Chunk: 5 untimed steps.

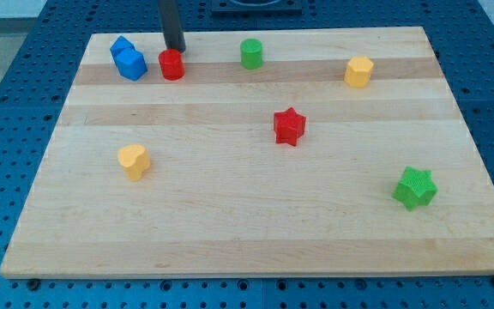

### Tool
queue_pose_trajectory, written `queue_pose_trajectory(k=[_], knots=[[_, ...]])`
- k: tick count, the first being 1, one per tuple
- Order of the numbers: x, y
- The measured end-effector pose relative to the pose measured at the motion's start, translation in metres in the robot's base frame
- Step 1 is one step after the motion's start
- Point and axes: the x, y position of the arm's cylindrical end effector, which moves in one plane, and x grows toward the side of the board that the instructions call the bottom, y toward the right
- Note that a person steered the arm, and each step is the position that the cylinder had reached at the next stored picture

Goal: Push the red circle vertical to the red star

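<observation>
The red circle [171, 64] is a small red cylinder near the view's top left of the wooden board [256, 223]. The red star [289, 126] lies near the board's middle, to the right of and below the circle. My tip [175, 48] stands just above the red circle, at its top edge, touching or nearly touching it. The dark rod rises from there out of the view's top.
A blue block [128, 59] sits just left of the red circle. A green cylinder [251, 53] is at top centre, a yellow hexagon-like block [358, 71] at top right, a yellow heart [133, 160] at lower left, a green star [415, 188] at lower right.
</observation>
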Motion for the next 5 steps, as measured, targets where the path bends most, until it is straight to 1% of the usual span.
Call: queue_pose_trajectory(k=[2,4,5], knots=[[0.000,-0.005],[0.012,-0.005],[0.025,-0.005]])
